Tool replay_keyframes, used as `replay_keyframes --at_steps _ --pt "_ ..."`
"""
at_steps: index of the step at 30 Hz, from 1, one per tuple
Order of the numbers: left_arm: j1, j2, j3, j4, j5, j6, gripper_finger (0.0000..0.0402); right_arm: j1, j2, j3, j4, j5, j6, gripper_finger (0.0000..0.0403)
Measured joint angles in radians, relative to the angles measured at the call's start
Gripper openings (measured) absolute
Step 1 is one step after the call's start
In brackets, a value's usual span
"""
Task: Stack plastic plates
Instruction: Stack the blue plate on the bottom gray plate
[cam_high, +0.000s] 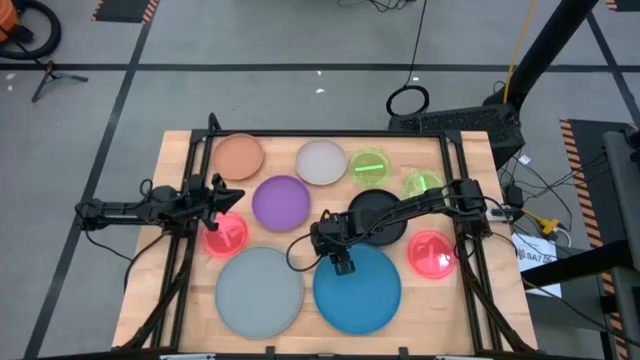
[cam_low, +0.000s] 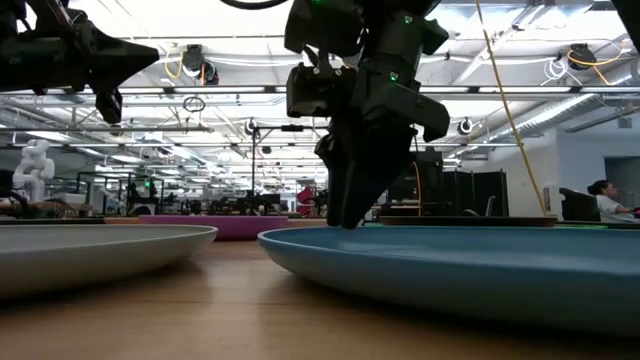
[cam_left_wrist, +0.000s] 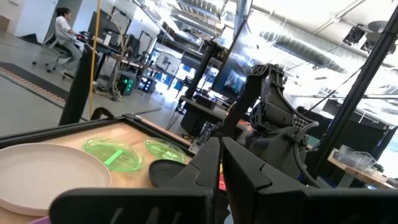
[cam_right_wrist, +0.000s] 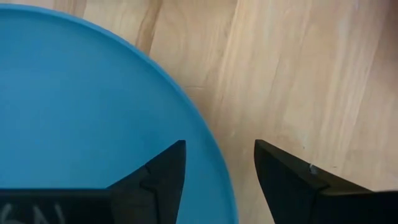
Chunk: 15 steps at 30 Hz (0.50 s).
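Plastic plates all spread in 1 layer on the wooden table; no stack begun, so whole task judged still ahead. Counted in the high view: 10 plates. Far row: orange-brown plate, whitish plate, 2 neon green plates. Middle: purple at centre, black plate to its right, 1 pink plate at left, another pink plate at right. Near edge: grey plate at left, blue plate just beside it at right.

Right gripper pointing down over the far left rim of the blue plate, fingers wide apart, 1 finger above the blue surface, the other above bare wood, rim between them; touching or not, cannot tell. Nothing held.

Left gripper waiting at left, above the left pink plate, fingers together, empty.
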Motion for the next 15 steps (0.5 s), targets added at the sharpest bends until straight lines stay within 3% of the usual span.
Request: replay_keyframes --at_steps 15 --pt "0.000 0.000 0.000 0.005 0.000 -0.003 0.0024 0.000 0.057 0.002 0.037 -0.003 -0.006 0.0172"
